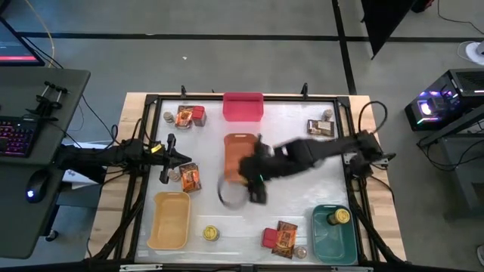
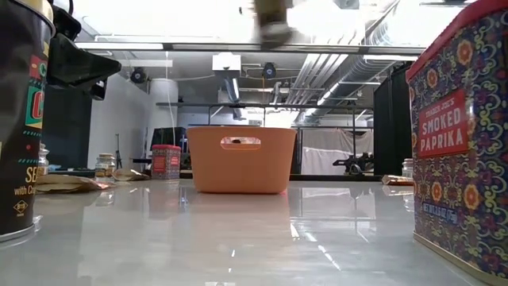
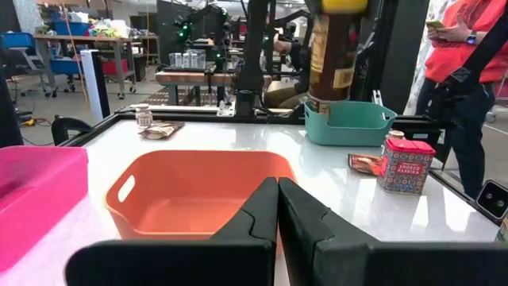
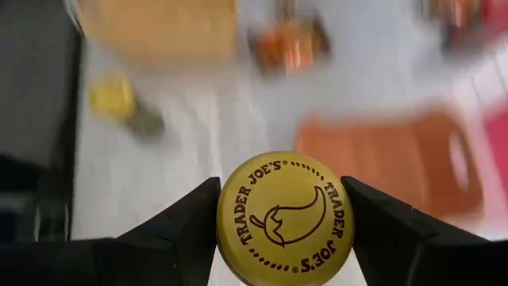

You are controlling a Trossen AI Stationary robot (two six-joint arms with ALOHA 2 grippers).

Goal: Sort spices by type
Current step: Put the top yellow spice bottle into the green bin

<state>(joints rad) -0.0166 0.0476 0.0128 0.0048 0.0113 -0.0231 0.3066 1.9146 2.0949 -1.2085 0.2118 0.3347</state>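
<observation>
The right pincer (image 4: 286, 218) clamps a round yellow-topped tin (image 4: 286, 217) between its dark fingers (image 4: 178, 226), held in the air above the white surface (image 1: 295, 204) just beside the orange bin (image 1: 236, 147). Farther out, another yellow-topped tin stands in the teal bin (image 1: 321, 240). The left pincer (image 3: 278, 214) is closed on nothing at the surface's left edge.

A robotics lab or workshop — exposed ceiling ducts (image 2: 333, 75) and pipes run overhead, and the floor is bare concrete. Left of the framed work table (image 1: 295, 219) stands a desk with a lit keyboard (image 1: 17, 138), far right a glowing computer case (image 1: 442, 102) — benches and a standing person (image 3: 468, 63) show beyond
</observation>
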